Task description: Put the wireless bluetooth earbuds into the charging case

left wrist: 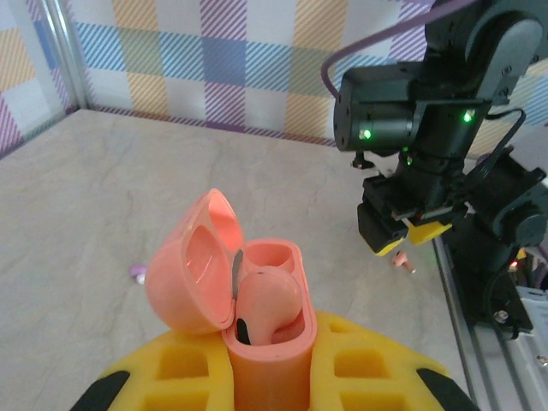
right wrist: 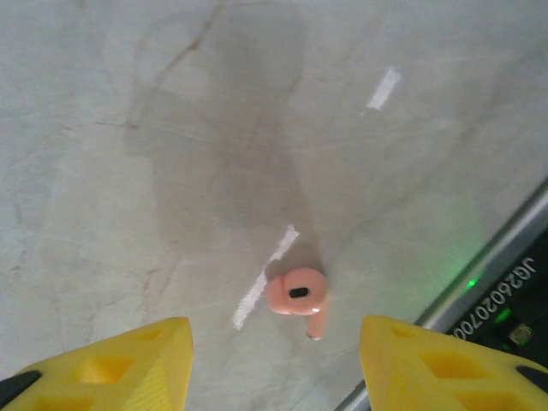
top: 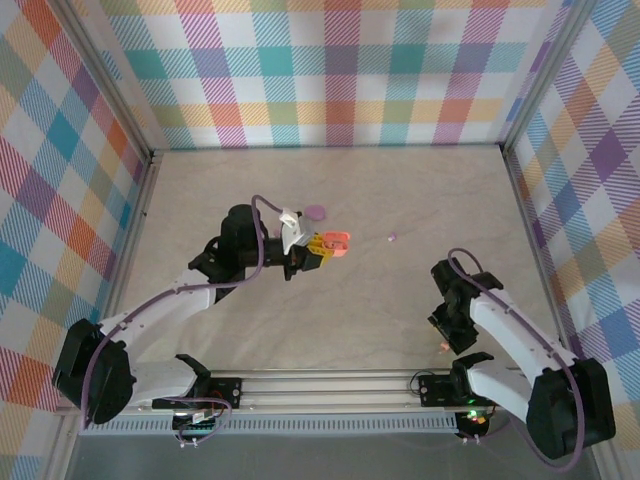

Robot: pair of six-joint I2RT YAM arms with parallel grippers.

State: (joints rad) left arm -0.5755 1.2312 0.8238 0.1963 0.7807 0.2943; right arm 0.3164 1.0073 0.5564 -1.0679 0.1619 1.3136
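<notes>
Now, open pink case [left wrist: 271,366], one earbud [left wrist: 271,296] inside

Glossy plastic case [left wrist: 267,364], matt tabletop [left wrist: 86,188]

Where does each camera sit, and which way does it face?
Top external: above and behind, looking down on the table; the left arm and right arm show.
Left wrist: facing past its yellow fingers and the held orange-pink case toward the right arm.
Right wrist: facing straight down between its fingers at a loose earbud.
Both wrist views show that earbud.
</notes>
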